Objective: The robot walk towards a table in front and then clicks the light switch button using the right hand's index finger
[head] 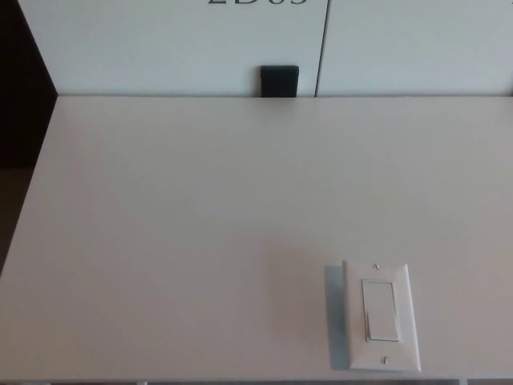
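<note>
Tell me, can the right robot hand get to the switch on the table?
Probably yes. The switch lies flat near the front right of the table, on the right hand's side, with nothing on or around it. No robot hand shows yet, so its reach is unclear.

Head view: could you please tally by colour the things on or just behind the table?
White: 1, the light switch on the table.
Black: 1, a small block at the table's far edge.
Total: 2.
</note>
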You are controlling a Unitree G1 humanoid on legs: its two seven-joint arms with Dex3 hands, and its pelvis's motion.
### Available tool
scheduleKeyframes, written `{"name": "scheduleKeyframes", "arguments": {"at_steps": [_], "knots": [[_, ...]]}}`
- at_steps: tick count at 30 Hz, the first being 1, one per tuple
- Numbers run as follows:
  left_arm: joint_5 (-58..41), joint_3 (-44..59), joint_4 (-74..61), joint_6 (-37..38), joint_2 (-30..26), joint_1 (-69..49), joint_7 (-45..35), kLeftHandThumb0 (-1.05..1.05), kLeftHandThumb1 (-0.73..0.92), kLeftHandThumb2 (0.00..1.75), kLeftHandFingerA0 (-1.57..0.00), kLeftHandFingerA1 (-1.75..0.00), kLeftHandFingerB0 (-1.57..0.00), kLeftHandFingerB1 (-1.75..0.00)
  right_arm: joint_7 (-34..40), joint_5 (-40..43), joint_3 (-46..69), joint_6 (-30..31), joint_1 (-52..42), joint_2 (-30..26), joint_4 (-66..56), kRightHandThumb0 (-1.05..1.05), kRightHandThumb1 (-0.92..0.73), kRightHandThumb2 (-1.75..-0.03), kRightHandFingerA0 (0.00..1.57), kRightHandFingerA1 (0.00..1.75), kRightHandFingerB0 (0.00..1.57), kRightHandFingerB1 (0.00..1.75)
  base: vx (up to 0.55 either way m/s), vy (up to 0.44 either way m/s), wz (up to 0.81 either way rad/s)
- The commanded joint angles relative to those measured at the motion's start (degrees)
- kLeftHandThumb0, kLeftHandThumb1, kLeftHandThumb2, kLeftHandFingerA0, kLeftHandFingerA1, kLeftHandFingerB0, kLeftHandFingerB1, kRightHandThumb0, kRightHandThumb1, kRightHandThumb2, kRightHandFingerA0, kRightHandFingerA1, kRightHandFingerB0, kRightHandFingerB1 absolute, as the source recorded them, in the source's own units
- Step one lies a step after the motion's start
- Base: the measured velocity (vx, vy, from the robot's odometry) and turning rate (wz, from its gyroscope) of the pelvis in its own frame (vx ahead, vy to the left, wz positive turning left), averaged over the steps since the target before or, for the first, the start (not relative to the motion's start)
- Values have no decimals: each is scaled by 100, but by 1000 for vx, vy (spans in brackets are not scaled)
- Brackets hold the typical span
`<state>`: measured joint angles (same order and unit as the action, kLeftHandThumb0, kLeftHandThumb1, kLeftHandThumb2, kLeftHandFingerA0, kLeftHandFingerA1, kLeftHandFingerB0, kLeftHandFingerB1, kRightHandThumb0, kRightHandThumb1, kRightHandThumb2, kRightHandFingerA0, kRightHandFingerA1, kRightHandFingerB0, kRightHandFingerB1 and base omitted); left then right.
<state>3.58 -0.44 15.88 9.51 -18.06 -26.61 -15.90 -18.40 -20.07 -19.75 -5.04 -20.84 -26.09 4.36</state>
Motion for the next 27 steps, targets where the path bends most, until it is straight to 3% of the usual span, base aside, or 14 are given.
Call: {"name": "scheduleKeyframes", "arguments": {"at_steps": [1,8,20,23,24,27], "knots": [[-26,55,26,-52,-122,46,-81,-30,56,57,-57,-43,-53,-40,-258,206,101,-56,-467,-255,-584,-40,-72,-62,64,46,51,39,0,0,0],[-7,87,-25,-110,-120,98,-55,-31,56,57,-57,-43,-53,-39,-164,726,564,-861,-1654,-481,-1845,-38,-70,-60,57,43,50,40,0,0,0],[-187,224,-115,-336,-85,169,-181,-30,56,57,-56,-43,-53,-39,-417,1012,2078,-972,-2750,-806,-3761,-41,-71,-62,65,47,53,40,0,0,0],[-88,205,-41,-231,-105,229,-130,-32,55,56,-58,-44,-53,-40,-613,1448,2717,-952,-3178,-860,-4293,-34,-69,-59,64,44,53,40,0,0,0],[-88,203,-25,-242,-103,265,-136,-32,55,56,-58,-44,-54,-40,-586,1578,2951,-1233,-3251,-812,-4347,-33,-67,-59,65,46,54,41,0,0,0],[-47,163,-106,-271,-134,238,-165,-33,55,56,-58,-44,-53,-39,-678,1847,3587,-1190,-3610,-704,-4858,-39,-67,-61,64,45,53,40,0,0,0]]}}
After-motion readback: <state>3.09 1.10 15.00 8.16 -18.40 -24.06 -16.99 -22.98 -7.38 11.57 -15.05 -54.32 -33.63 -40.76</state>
